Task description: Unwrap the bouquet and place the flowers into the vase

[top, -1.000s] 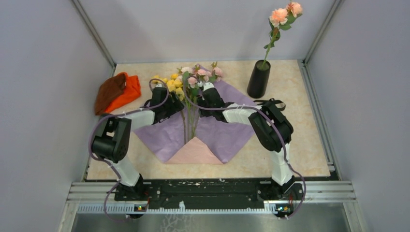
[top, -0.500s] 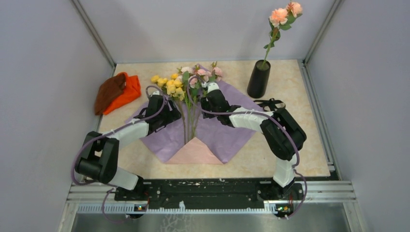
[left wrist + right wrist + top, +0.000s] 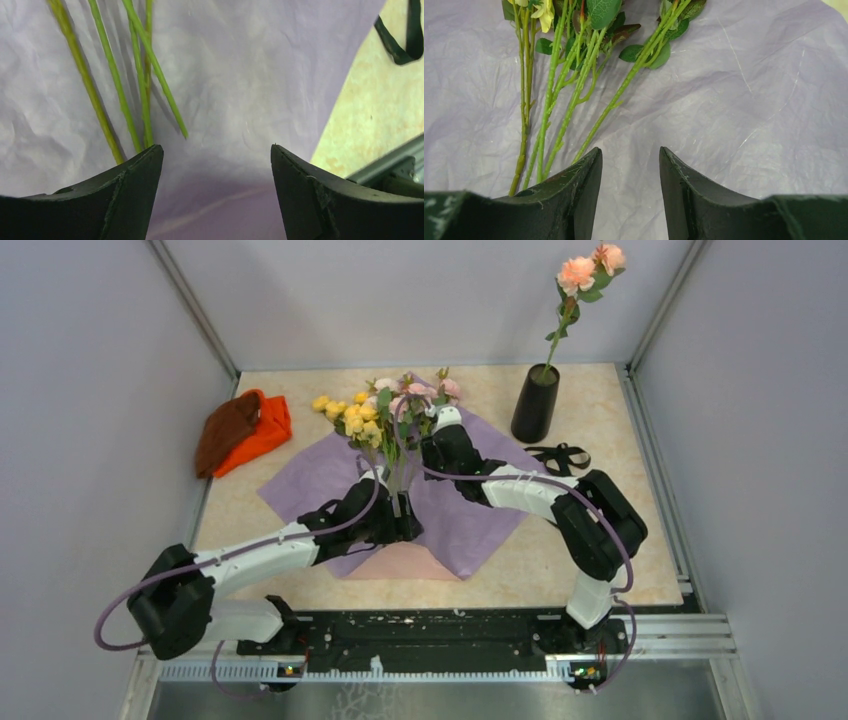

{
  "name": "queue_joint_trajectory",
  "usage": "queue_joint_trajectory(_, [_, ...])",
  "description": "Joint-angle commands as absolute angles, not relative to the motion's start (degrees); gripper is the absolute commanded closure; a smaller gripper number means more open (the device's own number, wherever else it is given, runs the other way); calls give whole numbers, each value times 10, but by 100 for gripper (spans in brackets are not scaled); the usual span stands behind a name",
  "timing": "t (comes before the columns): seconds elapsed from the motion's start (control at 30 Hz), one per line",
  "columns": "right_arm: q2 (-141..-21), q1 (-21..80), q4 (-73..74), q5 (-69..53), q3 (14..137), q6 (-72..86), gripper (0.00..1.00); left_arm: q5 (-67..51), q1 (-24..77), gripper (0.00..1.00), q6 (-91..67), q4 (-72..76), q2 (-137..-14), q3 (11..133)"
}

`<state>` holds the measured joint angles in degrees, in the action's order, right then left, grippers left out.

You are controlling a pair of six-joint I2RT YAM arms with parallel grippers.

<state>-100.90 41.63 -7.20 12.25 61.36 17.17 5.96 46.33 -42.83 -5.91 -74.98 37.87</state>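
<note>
The bouquet lies partly unwrapped: its lilac paper (image 3: 470, 520) is open at the sides, with the near corner still folded over the stem ends, pink side up. The flowers (image 3: 385, 410) rest on it, blooms at the far end and green stems (image 3: 107, 75) running toward me. The black vase (image 3: 535, 403) stands at the back right, holding one stem of peach roses (image 3: 590, 270). My left gripper (image 3: 403, 523) hovers open just right of the stem ends (image 3: 217, 150), nothing between its fingers. My right gripper (image 3: 443, 422) sits open over the paper (image 3: 724, 100), just right of the leafy stems (image 3: 574, 95), holding nothing (image 3: 630, 150).
An orange-and-brown cloth bundle (image 3: 243, 430) lies at the back left. The untied black ribbon (image 3: 560, 455) lies on the table right of the paper, also visible in the left wrist view (image 3: 400, 40). Grey walls and metal rails (image 3: 660, 440) enclose the table.
My left arm has swung from beside the yellow blooms down and right to the stem ends. The right gripper has edged a little farther up along the flowers.
</note>
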Motion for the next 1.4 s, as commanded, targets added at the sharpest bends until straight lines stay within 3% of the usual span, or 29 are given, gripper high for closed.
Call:
queue_joint_trajectory(0.0, [-970,420,-105,143,612,174,54,66,496,15,-486,-123,-675,335])
queue_joint_trajectory(0.37, [-983,420,-133,138,621,175,54,25,599,17,-599,-222,-518,226])
queue_joint_trajectory(0.9, [-1008,419,-148,134,629,176,54,-15,684,15,-654,-237,-553,165])
queue_joint_trajectory(1.1, [-1012,419,-148,132,641,175,54,80,689,17,-645,-295,-497,214])
queue_joint_trajectory(1.37, [-1089,420,-59,133,749,183,56,318,688,15,-597,-366,-524,358])
